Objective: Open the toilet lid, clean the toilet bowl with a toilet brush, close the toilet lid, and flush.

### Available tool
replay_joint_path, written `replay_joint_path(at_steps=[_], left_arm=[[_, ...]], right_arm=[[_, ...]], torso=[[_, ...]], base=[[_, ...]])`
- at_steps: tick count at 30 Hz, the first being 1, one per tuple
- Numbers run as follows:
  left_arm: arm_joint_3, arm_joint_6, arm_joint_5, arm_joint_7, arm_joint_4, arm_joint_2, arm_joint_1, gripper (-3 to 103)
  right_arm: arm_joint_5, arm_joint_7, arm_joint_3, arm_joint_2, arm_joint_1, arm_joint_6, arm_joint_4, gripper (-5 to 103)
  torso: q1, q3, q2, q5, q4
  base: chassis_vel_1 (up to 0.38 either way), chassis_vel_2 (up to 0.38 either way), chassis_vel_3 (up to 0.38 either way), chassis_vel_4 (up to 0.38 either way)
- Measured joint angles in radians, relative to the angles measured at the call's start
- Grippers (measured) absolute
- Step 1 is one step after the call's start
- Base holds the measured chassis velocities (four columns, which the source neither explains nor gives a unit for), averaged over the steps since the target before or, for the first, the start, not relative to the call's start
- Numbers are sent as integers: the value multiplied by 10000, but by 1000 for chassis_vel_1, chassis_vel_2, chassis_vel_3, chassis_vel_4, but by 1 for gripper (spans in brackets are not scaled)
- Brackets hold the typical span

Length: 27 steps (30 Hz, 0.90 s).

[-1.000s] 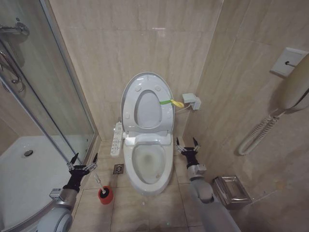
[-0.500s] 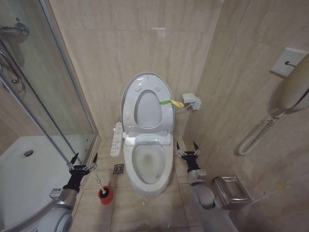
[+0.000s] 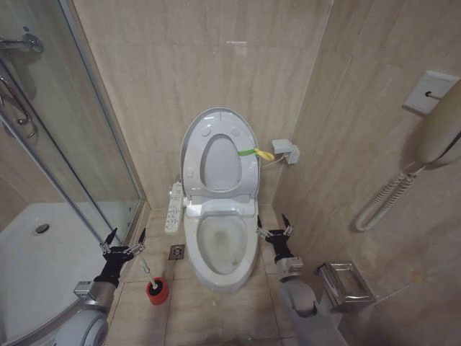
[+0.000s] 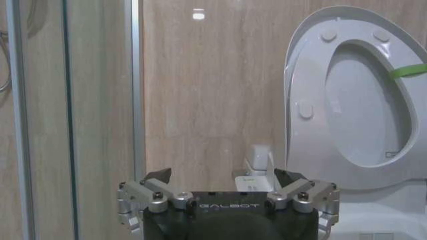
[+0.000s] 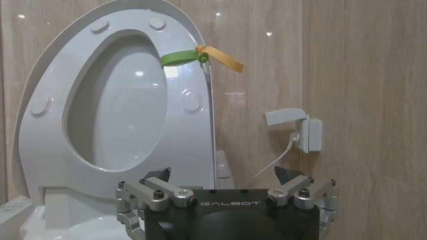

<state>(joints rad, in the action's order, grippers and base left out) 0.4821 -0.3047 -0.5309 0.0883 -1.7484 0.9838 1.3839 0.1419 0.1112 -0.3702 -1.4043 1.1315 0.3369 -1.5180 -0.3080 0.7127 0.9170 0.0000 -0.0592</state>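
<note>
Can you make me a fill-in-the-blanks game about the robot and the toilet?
1. The toilet lid is standing ____.
2. The toilet brush sits in a ____ holder.
3. The brush is beside the robot's ____ gripper.
4. The right gripper, fingers open, holds ____.

Missing words: up (open); red; left; nothing

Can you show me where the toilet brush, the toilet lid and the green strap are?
toilet brush [image 3: 146,272]: head view, on its thin white handle.
toilet lid [image 3: 193,144]: head view, on its raised white rim.
green strap [image 5: 179,57]: right wrist view, on its green part.
</note>
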Motion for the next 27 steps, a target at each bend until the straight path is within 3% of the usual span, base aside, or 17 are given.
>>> replay_joint_path(at_steps=[27], left_arm=[[0, 0, 0, 0, 0, 0, 0, 100]], right_arm=[[19, -95, 3, -59, 108, -82, -53, 100]], torso=[[0, 0, 0, 0, 0]], base=[[0, 0, 0, 0]])
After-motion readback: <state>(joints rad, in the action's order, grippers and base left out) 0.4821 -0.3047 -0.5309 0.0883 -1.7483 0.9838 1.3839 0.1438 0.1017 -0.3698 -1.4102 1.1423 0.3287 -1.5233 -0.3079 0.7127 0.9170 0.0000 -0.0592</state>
